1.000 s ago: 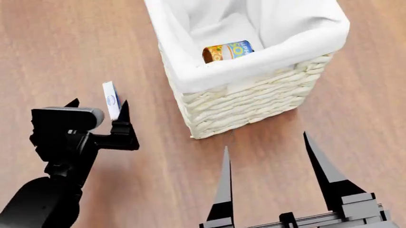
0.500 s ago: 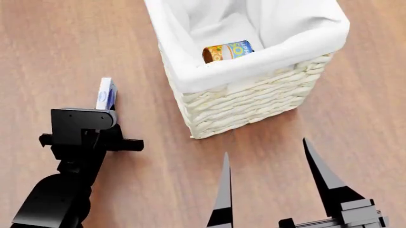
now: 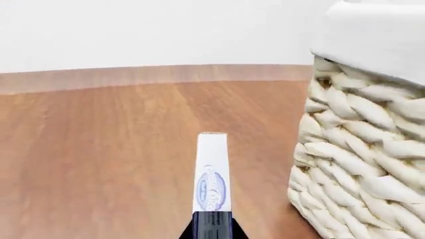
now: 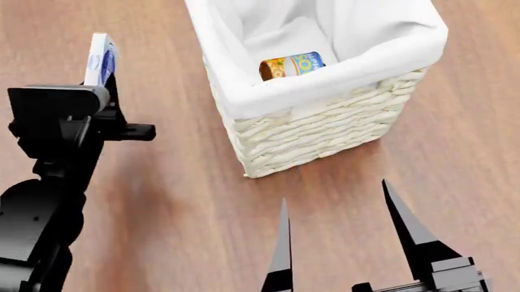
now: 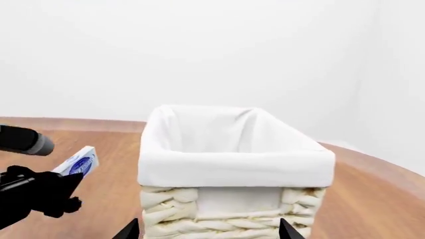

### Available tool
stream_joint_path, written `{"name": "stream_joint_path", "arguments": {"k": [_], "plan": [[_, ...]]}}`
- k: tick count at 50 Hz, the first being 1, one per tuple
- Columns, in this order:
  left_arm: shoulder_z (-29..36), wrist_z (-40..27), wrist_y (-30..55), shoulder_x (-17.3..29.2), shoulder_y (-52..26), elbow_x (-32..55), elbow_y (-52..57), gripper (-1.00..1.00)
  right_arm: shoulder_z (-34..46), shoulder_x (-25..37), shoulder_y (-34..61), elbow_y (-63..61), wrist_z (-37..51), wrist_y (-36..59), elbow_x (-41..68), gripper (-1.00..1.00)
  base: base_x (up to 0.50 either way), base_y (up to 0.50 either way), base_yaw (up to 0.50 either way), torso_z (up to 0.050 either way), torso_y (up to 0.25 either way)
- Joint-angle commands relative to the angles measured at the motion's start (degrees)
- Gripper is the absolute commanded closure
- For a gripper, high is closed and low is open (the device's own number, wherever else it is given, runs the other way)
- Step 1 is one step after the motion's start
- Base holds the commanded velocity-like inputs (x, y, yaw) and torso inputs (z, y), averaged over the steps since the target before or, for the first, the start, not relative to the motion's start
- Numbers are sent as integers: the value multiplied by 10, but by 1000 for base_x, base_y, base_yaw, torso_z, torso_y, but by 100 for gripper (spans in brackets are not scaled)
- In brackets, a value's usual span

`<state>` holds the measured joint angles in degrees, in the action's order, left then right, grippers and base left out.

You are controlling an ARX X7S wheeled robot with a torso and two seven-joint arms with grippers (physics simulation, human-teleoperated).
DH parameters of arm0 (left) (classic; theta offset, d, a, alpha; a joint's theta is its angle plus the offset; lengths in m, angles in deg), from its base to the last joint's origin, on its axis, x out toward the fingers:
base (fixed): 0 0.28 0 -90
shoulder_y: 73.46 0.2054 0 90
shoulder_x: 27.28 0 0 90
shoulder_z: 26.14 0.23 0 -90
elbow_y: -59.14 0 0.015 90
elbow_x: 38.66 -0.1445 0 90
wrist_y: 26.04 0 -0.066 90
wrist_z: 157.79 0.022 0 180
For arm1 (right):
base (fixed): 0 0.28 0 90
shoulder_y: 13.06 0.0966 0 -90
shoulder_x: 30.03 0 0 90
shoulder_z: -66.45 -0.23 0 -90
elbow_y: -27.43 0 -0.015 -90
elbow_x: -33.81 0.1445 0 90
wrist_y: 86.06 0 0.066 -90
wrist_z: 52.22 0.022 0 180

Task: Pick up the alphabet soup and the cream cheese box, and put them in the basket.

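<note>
The alphabet soup [image 4: 291,66] lies on its side inside the basket [image 4: 325,131], on the white liner. My left gripper [image 4: 106,91] is shut on the cream cheese box [image 4: 99,59], held edge-up in the air to the left of the basket. In the left wrist view the cream cheese box [image 3: 212,174] sticks out from between the jaws, with the basket [image 3: 362,164] wall close beside it. My right gripper [image 4: 337,210] hangs open in front of the basket with nothing between its fingers. The right wrist view looks at the basket [image 5: 232,164] front, with the cream cheese box [image 5: 78,164] at its side.
The basket stands on a brown wooden floor [image 4: 162,213]. A white wall [image 5: 232,50] rises behind the floor's far edge. The left arm's black links [image 4: 41,201] fill the near left of the head view.
My left gripper has risen and moved away from me with the cream cheese box in it. The right gripper has shifted only slightly.
</note>
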<state>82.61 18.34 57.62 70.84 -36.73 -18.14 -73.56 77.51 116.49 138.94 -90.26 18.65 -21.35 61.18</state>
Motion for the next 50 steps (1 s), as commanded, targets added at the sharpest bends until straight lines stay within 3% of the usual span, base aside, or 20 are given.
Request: {"name": "stream_joint_path", "arguments": {"k": [1,10,17,25,30,39,50], "plan": [[-7,-21,114,53,-17,32,235,100,-2,-3,-6,1,0,-2,-6,-100,0,0,0,0,0],[-5,-6,129,49,-83,40,238,100,-4,1,-9,-4,1,0,-9,-100,0,0,0,0,0],[2,18,97,26,-150,25,141,100,-7,0,-12,1,0,-4,-8,-100,0,0,0,0,1],[19,95,43,-24,-243,19,-38,100,-9,-1,-15,4,-2,-5,-7,-100,0,0,0,0,0],[16,169,-37,-75,-351,19,-270,100,-11,-3,-13,4,-6,-2,0,-100,0,0,0,0,2],[199,232,-25,-81,-398,177,-322,100,-12,-1,-20,4,-2,-3,-7,-100,0,0,0,0,0],[317,372,95,-81,-433,312,-321,100,-16,7,-15,-11,-3,7,2,-100,0,0,0,1,1]]}}
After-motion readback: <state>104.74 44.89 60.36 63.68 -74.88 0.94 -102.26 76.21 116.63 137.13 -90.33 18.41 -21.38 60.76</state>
